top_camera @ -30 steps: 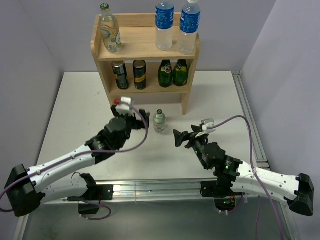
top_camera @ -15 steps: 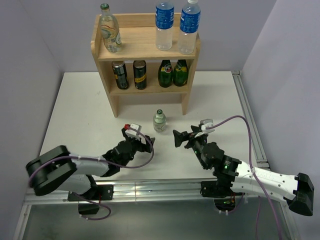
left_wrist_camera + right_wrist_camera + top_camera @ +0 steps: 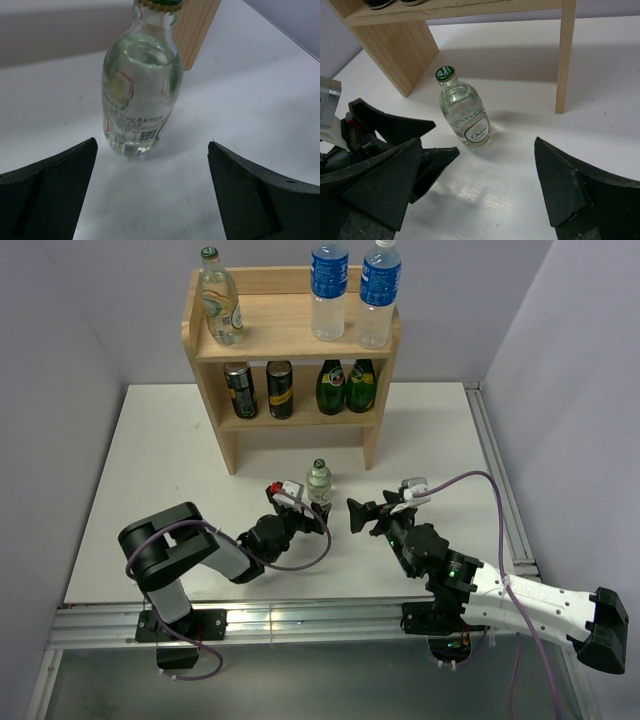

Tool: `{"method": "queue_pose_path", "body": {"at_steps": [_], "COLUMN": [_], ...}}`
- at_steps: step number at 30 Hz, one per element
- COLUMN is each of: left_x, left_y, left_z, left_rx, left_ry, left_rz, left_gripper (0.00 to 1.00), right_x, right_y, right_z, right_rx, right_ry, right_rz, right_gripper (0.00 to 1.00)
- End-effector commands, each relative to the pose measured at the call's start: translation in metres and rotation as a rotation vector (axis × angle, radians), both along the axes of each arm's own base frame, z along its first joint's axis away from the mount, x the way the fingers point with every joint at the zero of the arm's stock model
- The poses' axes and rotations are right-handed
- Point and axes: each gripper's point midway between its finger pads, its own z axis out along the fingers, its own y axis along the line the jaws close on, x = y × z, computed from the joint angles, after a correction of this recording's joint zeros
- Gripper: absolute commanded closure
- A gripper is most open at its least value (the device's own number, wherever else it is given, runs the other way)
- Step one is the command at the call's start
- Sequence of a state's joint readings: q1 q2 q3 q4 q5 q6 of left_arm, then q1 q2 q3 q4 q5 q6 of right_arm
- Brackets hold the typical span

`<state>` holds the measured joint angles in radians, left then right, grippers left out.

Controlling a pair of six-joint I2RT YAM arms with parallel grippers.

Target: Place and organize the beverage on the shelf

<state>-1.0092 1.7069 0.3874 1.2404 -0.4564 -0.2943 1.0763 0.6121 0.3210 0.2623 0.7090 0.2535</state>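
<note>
A small clear glass green-capped bottle [image 3: 318,482] stands upright on the white table in front of the shelf [image 3: 205,350]. My left gripper [image 3: 320,519] is open, low over the table just short of this bottle; in the left wrist view the bottle [image 3: 142,95] stands just beyond the fingertips, apart from both. My right gripper [image 3: 354,513] is open and empty, to the bottle's right. The right wrist view shows the bottle [image 3: 464,112] and the left gripper [image 3: 400,137]. The shelf top holds one glass bottle [image 3: 222,310] and two water bottles [image 3: 329,290]. The lower tier holds two dark cans [image 3: 258,390].
Two dark green bottles [image 3: 346,386] stand on the lower tier beside the cans. The shelf's side panels [image 3: 387,47] and post [image 3: 565,55] stand just behind the table bottle. Purple walls close in the table; a metal rail [image 3: 495,480] runs along the right edge.
My left arm has folded back toward its base and its open gripper has swung right and down, ending just short of the table bottle. The right gripper has hardly moved.
</note>
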Motion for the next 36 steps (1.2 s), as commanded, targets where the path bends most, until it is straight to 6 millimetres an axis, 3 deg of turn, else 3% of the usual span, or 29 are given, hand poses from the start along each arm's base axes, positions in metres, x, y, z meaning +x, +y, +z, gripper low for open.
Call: {"method": "queue_pose_path", "body": {"at_steps": [1,7,17,23,30,36], "left_x": [0.012,0.03,0.07,0.08,0.087,0.093], "left_y": [-0.021,-0.036,-0.042,-0.05,-0.056,-0.056], "left_z": [0.026,0.025,0.01,0.002,-0.005,-0.006], "left_rx": [-0.067,-0.059,-0.018,0.001,0.004,0.026], "left_ry": [-0.078,-0.092,-0.081,-0.067,-0.063,-0.06], "left_rz": [-0.023,-0.034,-0.026,-0.033,-0.025,-0.006], "left_gripper": [0.01,0.01,0.01,0.01,0.05,0.19], "right_x": [0.002,0.002,0.002,0.003,0.003,0.003], "right_y": [0.001,-0.001,-0.001,-0.002,-0.002,-0.002], "right_z": [0.006,0.006,0.007,0.008,0.008,0.008], "right_rx": [0.039,0.043,0.05,0.057,0.059,0.064], "right_ry": [-0.013,-0.014,-0.017,-0.019,-0.017,-0.018], "right_rz": [-0.001,-0.001,0.001,0.001,0.005,0.007], "right_gripper": [0.0,0.0,0.0,0.0,0.0,0.0]}}
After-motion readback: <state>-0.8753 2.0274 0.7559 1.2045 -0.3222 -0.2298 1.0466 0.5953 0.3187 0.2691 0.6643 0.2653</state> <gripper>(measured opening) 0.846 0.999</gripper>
